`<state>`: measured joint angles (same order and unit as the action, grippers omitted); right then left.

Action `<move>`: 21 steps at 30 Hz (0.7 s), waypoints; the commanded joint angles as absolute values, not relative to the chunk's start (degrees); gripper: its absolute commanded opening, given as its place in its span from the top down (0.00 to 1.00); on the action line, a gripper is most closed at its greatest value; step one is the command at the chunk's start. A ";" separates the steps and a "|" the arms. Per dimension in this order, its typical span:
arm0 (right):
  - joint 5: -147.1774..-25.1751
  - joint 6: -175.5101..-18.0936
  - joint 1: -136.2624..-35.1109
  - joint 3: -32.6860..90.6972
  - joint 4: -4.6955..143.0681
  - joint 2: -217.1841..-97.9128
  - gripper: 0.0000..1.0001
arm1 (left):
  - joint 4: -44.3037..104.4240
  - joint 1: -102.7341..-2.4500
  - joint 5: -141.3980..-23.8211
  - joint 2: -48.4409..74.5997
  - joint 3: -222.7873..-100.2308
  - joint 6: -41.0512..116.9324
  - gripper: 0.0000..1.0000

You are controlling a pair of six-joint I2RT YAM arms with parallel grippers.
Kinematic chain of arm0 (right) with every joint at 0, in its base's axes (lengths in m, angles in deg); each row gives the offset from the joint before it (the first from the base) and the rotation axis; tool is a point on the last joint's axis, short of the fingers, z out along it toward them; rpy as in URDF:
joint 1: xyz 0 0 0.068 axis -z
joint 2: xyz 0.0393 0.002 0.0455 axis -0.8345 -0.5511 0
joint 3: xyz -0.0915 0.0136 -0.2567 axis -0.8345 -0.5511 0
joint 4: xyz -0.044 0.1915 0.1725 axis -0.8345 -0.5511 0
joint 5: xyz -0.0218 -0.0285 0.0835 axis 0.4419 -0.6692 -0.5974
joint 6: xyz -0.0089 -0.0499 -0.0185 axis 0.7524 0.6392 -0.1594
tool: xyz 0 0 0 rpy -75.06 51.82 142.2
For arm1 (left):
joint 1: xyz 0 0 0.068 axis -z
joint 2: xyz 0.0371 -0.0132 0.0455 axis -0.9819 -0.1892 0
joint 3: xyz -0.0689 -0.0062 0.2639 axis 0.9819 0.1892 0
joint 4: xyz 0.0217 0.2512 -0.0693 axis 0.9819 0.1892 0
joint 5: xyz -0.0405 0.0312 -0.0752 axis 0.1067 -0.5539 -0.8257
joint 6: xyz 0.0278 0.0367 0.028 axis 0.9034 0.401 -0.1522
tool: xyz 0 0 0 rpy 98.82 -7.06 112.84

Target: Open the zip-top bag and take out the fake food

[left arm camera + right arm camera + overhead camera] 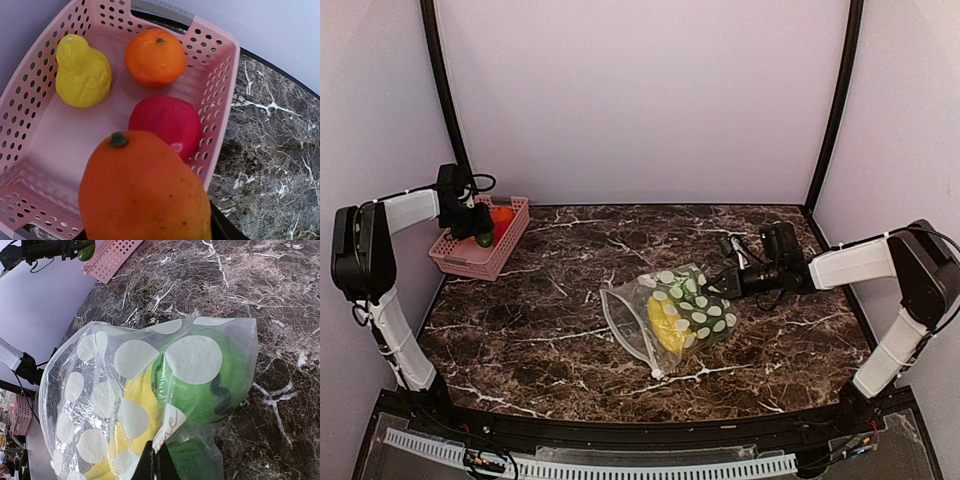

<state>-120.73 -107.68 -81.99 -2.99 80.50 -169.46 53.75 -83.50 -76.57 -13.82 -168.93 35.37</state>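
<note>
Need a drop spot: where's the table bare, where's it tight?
Bare: table between pink basket and zip-top bag, and beyond the bag. Tight: basket holds yellow fruit, orange, red fruit; left gripper's mango above; right gripper pinching the bag.

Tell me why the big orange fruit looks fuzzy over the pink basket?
Left wrist view: the orange fruit sits closest to the lens, so it looms and blurs slightly; the pink basket is sharp. Right wrist view: the zip-top bag is crisp.

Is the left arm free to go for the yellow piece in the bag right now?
Probably not yet: the left gripper seems to hold an orange fruit over the pink basket, far from the yellow piece.
</note>
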 commanded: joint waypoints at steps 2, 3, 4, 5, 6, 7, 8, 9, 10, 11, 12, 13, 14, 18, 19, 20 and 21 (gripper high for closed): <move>-121.43 -106.96 -81.75 -2.77 82.07 -169.62 1.00 | 53.77 -86.60 -77.32 -14.80 -166.13 34.89 0.43; -121.43 -106.95 -81.78 -2.71 82.08 -169.65 1.00 | 53.95 -86.64 -77.46 -15.14 -166.14 34.96 0.42; -121.51 -106.99 -81.78 -2.69 82.16 -169.86 1.00 | 54.18 -86.64 -77.28 -15.75 -166.26 35.16 0.42; -121.63 -107.03 -81.78 -2.67 82.29 -169.91 1.00 | 54.20 -86.67 -77.18 -16.19 -166.25 35.36 0.42; -121.75 -107.16 -81.76 -2.68 82.40 -169.97 1.00 | 54.26 -86.66 -77.05 -16.46 -166.25 35.41 0.41; -121.77 -107.25 -81.78 -2.73 82.51 -169.98 1.00 | 54.29 -86.65 -77.06 -17.09 -166.40 35.56 0.40; -121.78 -107.34 -81.78 -2.77 82.60 -169.91 1.00 | 54.48 -86.65 -77.16 -17.39 -166.45 35.64 0.40; -121.78 -107.31 -81.78 -2.81 82.59 -169.94 1.00 | 54.57 -86.69 -77.20 -18.01 -166.60 35.70 0.39; -121.78 -107.24 -81.77 -2.78 82.57 -169.90 1.00 | 54.77 -86.72 -77.28 -18.37 -166.73 35.71 0.38; -121.70 -107.17 -81.74 -2.77 82.44 -169.82 1.00 | 54.89 -86.67 -77.31 -18.94 -166.83 35.63 0.37; -121.67 -107.13 -81.76 -2.77 82.37 -169.81 1.00 | 54.77 -86.66 -77.70 -19.10 -166.84 35.63 0.36; -121.61 -107.05 -81.73 -2.77 82.35 -169.72 1.00 | 54.91 -86.70 -77.92 -19.62 -167.08 35.57 0.34; -121.60 -107.04 -81.70 -2.77 82.31 -169.71 1.00 | 55.05 -86.67 -78.14 -19.80 -167.27 35.51 0.32; -121.51 -107.00 -81.69 -2.77 82.26 -169.70 1.00 | 55.61 -86.65 -78.60 -20.15 -167.64 35.22 0.27; -121.51 -107.03 -81.67 -2.77 82.28 -169.72 1.00 | 55.69 -86.65 -78.58 -20.11 -167.65 35.20 0.27; -121.58 -107.04 -81.69 -2.77 82.39 -169.76 1.00 | 55.75 -86.65 -78.57 -19.95 -167.61 35.20 0.26; -121.60 -107.04 -81.67 -2.77 82.43 -169.80 1.00 | 55.77 -86.69 -78.66 -19.70 -167.53 35.13 0.26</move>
<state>-120.93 -107.66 -81.99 -2.99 80.52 -169.46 53.70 -86.80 -77.97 -20.39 -167.07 35.37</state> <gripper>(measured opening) 0.005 0.736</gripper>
